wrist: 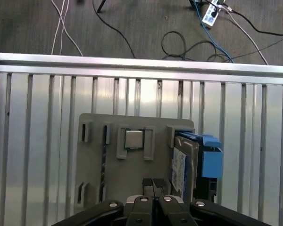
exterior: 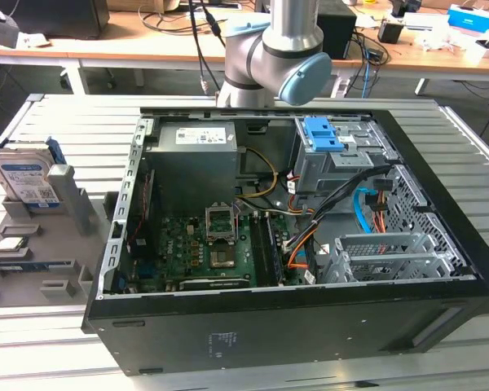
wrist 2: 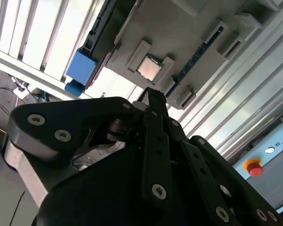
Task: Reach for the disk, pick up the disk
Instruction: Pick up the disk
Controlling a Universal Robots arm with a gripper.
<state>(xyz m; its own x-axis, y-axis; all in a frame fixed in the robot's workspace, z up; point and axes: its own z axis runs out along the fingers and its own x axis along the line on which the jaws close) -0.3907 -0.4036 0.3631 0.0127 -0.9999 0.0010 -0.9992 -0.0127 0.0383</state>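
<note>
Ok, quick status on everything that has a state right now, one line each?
disk: standing on edge in the grey stand, not gripped.
gripper: shut, empty, apart from the disk.
processor chip: seated in its holder on the stand.
computer case: on its side, side panel off.

Robotics lab, slatted aluminium bench [exterior: 65,114], opened computer case [exterior: 269,326], cable-strewn desks [exterior: 147,45]

- No print is legible except "UNI…" on the light-blue device beside the red button.
- The disk [exterior: 24,175], by the tabletop's [exterior: 57,358] edge on the exterior view's left: blue-and-white label, print too small.
- The power supply [exterior: 197,137]: pale label, illegible.
- The computer case [exterior: 220,340], near wall: tiny white marks.
</note>
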